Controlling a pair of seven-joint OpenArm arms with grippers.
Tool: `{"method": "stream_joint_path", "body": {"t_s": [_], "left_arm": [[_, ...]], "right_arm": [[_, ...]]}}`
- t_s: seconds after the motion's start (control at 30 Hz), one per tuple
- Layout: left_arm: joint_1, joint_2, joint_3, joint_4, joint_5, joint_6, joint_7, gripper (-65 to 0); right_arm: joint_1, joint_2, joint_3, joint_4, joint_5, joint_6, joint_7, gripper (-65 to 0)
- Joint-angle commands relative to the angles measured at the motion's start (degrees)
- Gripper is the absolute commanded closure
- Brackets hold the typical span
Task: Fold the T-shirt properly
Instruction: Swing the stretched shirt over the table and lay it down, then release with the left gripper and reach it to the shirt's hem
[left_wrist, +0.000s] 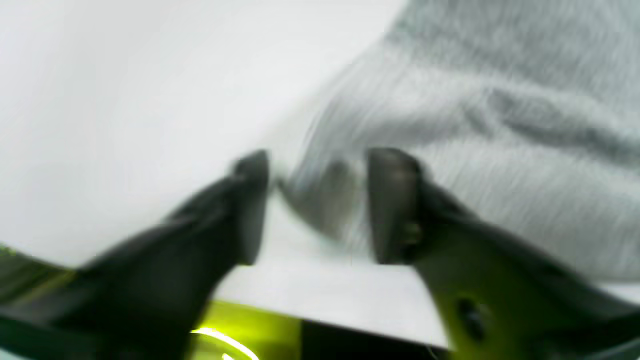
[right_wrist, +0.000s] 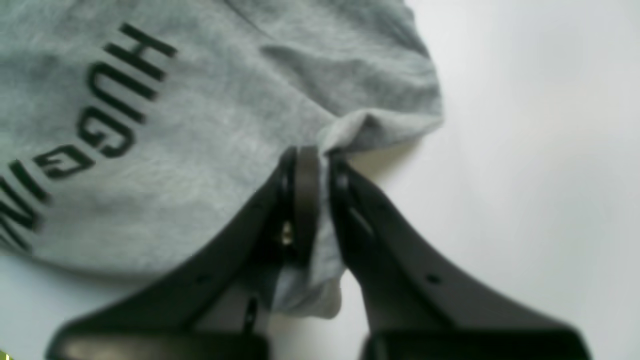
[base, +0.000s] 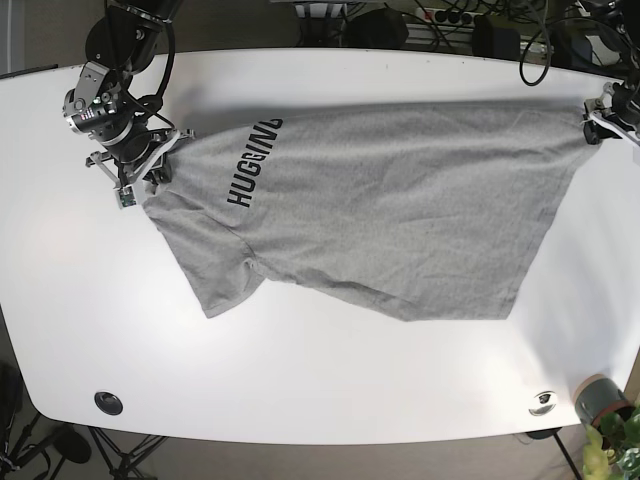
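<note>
A grey T-shirt (base: 380, 210) with black lettering (base: 252, 165) lies spread and wrinkled across the white table (base: 320, 380). My right gripper (base: 160, 160), on the base view's left, is shut on a bunched edge of the shirt (right_wrist: 200, 125) near the lettering (right_wrist: 110, 110); cloth shows pinched between its jaws (right_wrist: 320, 165). My left gripper (base: 592, 118), on the base view's right, is at the shirt's far right corner. In the blurred left wrist view its jaws (left_wrist: 320, 205) stand apart, with a fold of the shirt (left_wrist: 500, 125) lying between them.
The table's edge (left_wrist: 325, 320) runs close under my left gripper. A black grommet (base: 108, 402) and a small disc (base: 543, 400) sit near the table's front edge. A potted plant (base: 605, 415) stands off the front right corner. Cables (base: 450, 20) lie behind the table.
</note>
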Motion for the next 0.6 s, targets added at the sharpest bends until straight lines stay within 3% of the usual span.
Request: {"method": "stream_joint_path", "body": {"t_s": [0.0,0.13,0.27,0.4,0.57], "left_arm": [[-0.02,-1.69,-0.44,2.59,-0.59,-0.25,-0.51,-41.8],[1.3,-1.52,-0.18,5.4,-0.68,-0.78,-0.42,-44.4],[2.09,-1.52,-0.18,8.74,-0.68,-6.75,-0.16,-44.4],[1.56,-1.43,-0.71,11.11,-0.76,-11.41,4.77,-44.0],[-3.27,-0.02,-0.97,12.17,-0.06,-11.33,5.38,-44.0]], "right_arm": [[0.22,0.59,0.2,1.07,0.49,0.0,1.43,0.0],[0.22,0.5,0.2,1.16,0.49,0.0,1.43,0.0],[0.22,0.33,0.2,1.16,0.49,0.0,1.43,0.0],[0.48,0.33,0.2,1.16,0.49,0.0,1.43,0.0],[0.75,0.33,0.2,1.16,0.49,0.0,1.43,0.0]]}}
